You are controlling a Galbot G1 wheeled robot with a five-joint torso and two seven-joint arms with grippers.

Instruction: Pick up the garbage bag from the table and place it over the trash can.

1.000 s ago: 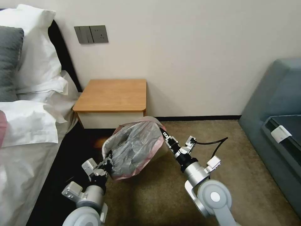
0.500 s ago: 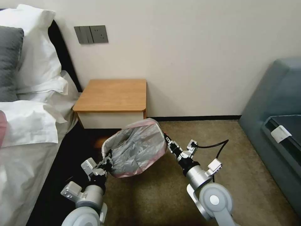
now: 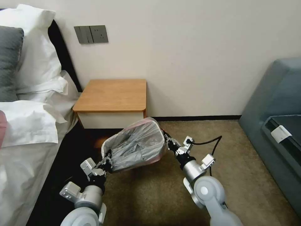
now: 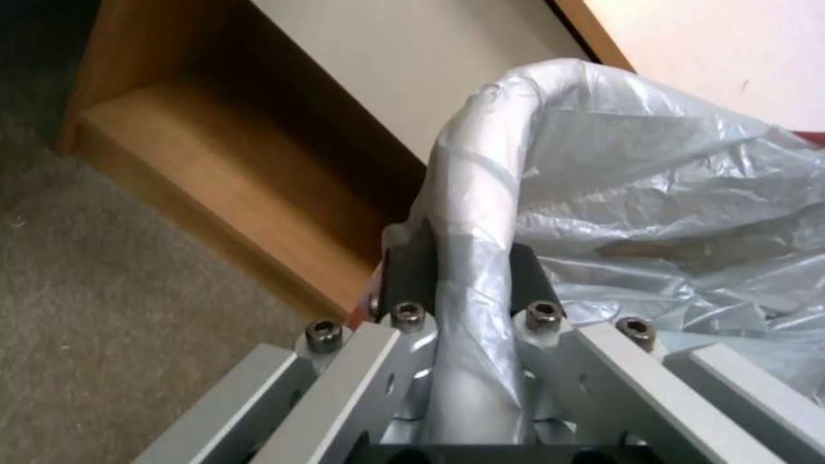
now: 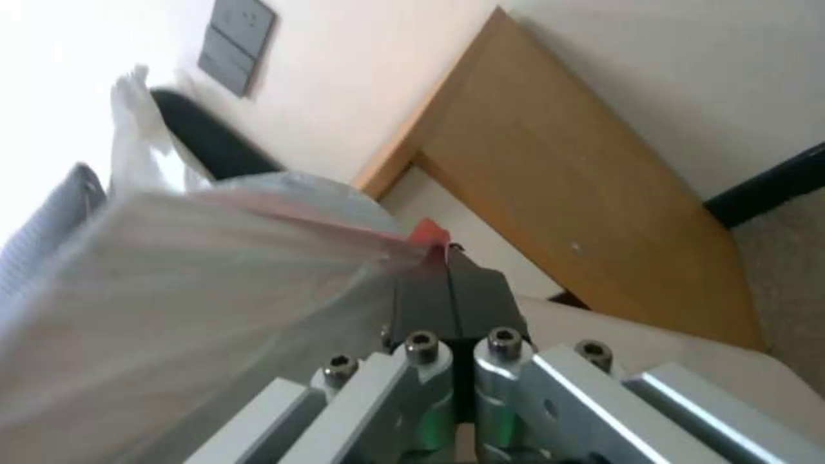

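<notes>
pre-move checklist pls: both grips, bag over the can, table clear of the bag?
1. Left gripper clamped over the bag-covered bin rim: ok.
2. Right gripper shut on the garbage bag at its pinkish edge: ok.
3. Bag mouth stretched between both grippers: ok.
4. Bag seated fully round the trash can: cannot tell, far and right sides are hidden.
5. Bag off the table: ok, its top is bare.
</notes>
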